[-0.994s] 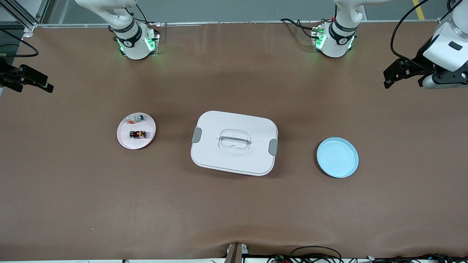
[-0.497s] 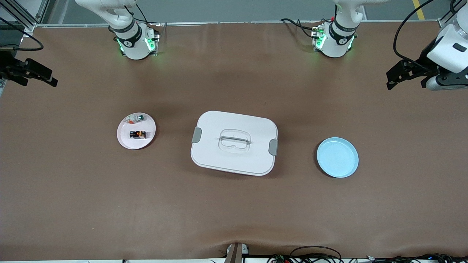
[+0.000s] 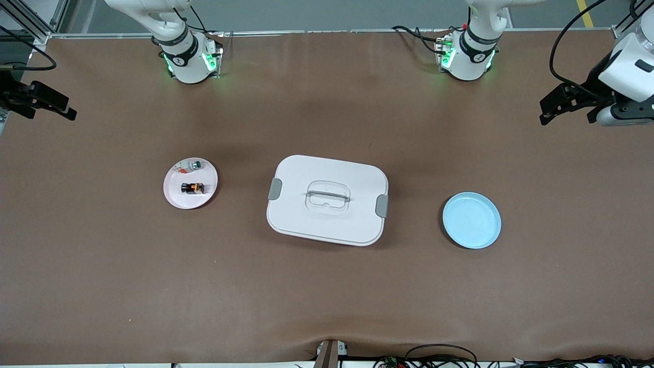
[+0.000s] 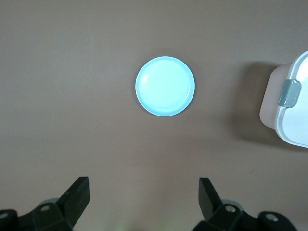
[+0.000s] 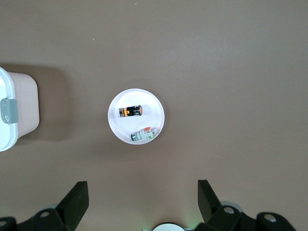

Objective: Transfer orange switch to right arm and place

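Orange switch [image 3: 192, 188] lies on its side on the white plate [image 3: 176, 201], w/ a small white-and-teal part [image 3: 194, 165] beside it on the same plate, farther from the front cam. Plate sits toward the right arm's end of the table. White lidded box [image 3: 327, 199] w/ 2 grey latches is mid-table; blue plate [image 3: 471, 220] sits bare toward the left arm's end.

Right gripper [image 3: 51, 105] hangs high over the table edge at its own end, fingers spread wide, holding nothing; wrist view looks down on the white plate [image 5: 156, 103] and switch [image 5: 131, 111]. Left gripper [image 3: 557, 105] hangs over the table at its end, fingers wide too, holding nothing; its wrist view shows the blue plate [image 4: 165, 86].
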Robot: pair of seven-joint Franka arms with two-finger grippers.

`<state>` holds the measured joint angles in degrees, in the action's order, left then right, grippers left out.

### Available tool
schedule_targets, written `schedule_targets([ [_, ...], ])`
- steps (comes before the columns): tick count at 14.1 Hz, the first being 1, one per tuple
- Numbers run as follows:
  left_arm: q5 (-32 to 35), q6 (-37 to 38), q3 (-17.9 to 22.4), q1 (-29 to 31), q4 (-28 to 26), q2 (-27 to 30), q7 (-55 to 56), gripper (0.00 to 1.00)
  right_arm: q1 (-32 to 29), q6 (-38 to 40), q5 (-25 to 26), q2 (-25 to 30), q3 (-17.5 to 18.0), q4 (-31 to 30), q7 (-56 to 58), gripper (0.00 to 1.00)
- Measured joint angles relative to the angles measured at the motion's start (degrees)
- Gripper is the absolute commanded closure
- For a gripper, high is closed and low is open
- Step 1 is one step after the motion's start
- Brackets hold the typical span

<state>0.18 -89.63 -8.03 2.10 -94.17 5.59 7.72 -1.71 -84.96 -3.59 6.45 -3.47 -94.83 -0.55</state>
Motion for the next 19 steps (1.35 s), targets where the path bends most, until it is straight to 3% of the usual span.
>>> schedule_targets([
  [19,-0.01,0.15,-0.41,0.0,1.08,-0.08,-0.45,0.0,0.12,-2.59,2.84,1.11,1.09,0.0,0.02,0.0],
])
